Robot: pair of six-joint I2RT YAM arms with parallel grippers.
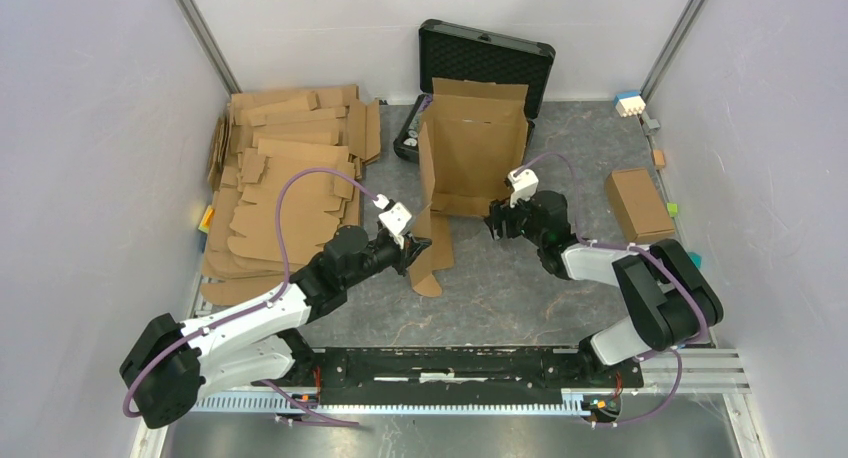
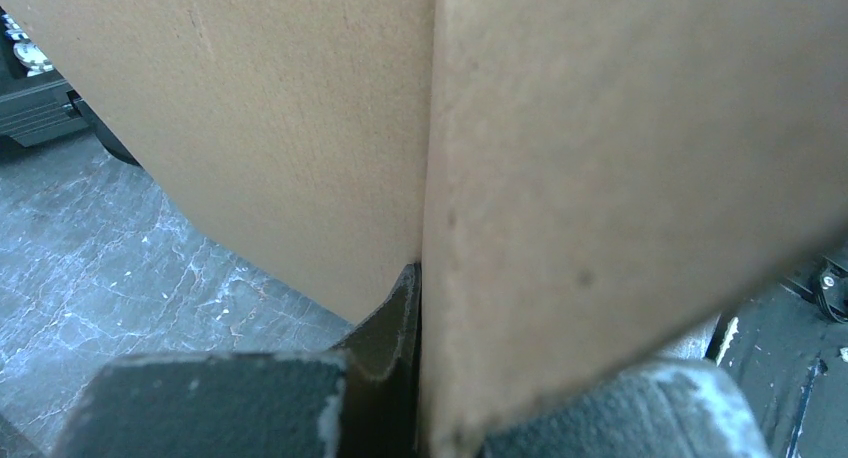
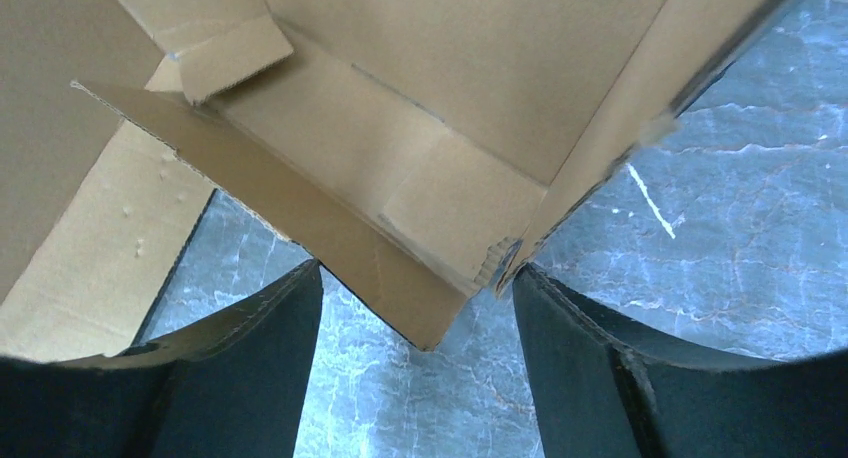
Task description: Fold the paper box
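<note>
The paper box [image 1: 470,153] stands half-folded just in front of the black case [image 1: 485,53]. The left gripper [image 1: 415,246] pinches its near-left flap; the right gripper [image 1: 497,221] gapes open around its near-right corner.

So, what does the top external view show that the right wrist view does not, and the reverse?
Only the top external view shows the left gripper shut on a flap of the paper box, the stack of flat cardboard sheets, the black case and the small brown box. Only the right wrist view shows the box's corner close up, between the open fingers of the right gripper. Both show the paper box, the right gripper and the grey table.
</note>
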